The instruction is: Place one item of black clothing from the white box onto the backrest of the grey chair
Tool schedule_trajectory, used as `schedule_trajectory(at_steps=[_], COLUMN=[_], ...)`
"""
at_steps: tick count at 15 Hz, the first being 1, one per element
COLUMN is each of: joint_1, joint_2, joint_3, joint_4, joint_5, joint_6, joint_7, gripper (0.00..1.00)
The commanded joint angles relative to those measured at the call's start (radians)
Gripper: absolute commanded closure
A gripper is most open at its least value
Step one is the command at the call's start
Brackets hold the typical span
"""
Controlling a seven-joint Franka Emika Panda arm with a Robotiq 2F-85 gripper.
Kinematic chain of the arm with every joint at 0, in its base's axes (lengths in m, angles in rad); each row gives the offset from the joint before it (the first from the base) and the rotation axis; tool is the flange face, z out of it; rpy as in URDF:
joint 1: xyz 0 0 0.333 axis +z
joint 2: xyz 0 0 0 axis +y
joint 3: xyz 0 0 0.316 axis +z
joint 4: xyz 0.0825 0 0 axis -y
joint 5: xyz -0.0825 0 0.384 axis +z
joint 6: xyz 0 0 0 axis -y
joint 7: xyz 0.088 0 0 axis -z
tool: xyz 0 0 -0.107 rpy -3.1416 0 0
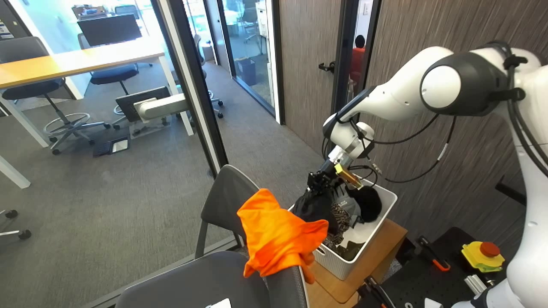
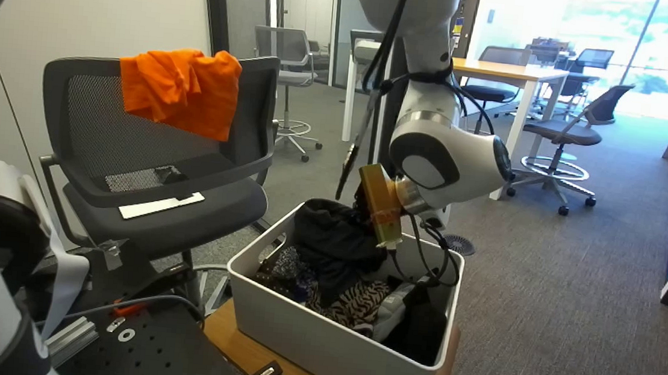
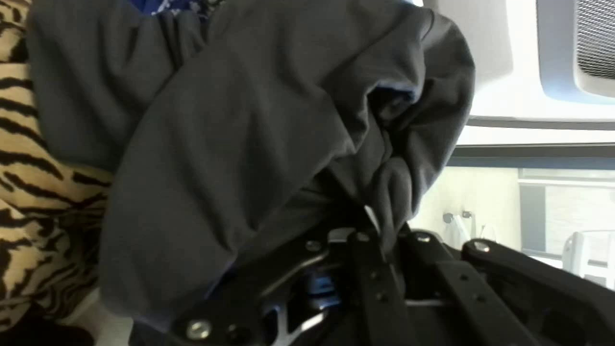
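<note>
My gripper (image 3: 384,230) is shut on a fold of black clothing (image 3: 230,125), which looks dark grey in the wrist view. In an exterior view, the gripper (image 1: 320,183) points down at the far-left part of the white box (image 1: 338,267), with the black clothing (image 1: 314,207) bunched beneath it. The black clothing (image 2: 335,242) rises to about the rim of the white box (image 2: 326,350), its lower part still among the other clothes. Another black item (image 1: 370,203) lies in the box. The grey chair (image 1: 227,196) stands beside the box; its backrest (image 2: 96,106) carries an orange cloth (image 2: 185,90).
The box also holds a tiger-striped cloth (image 2: 357,301) and a grey item (image 2: 393,307). It stands on a wooden stand (image 1: 385,239). The orange cloth (image 1: 278,235) covers the middle of the backrest. A glass partition post (image 1: 195,85) rises behind the chair. Cables hang from the wrist.
</note>
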Motion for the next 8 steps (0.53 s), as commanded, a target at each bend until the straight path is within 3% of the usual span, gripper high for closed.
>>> schedule_trajectory(at_steps=[1, 8], joint_1=[0.028, 0.144], joint_2=[-0.234, -0.555], joint_3=[-0.014, -0.052], joint_4=[-0.156, -0.213], joint_5=[0.055, -0.019], joint_6=[0.009, 0.046], joint_7=[-0.020, 0.045], gripper=[0.92, 0.91])
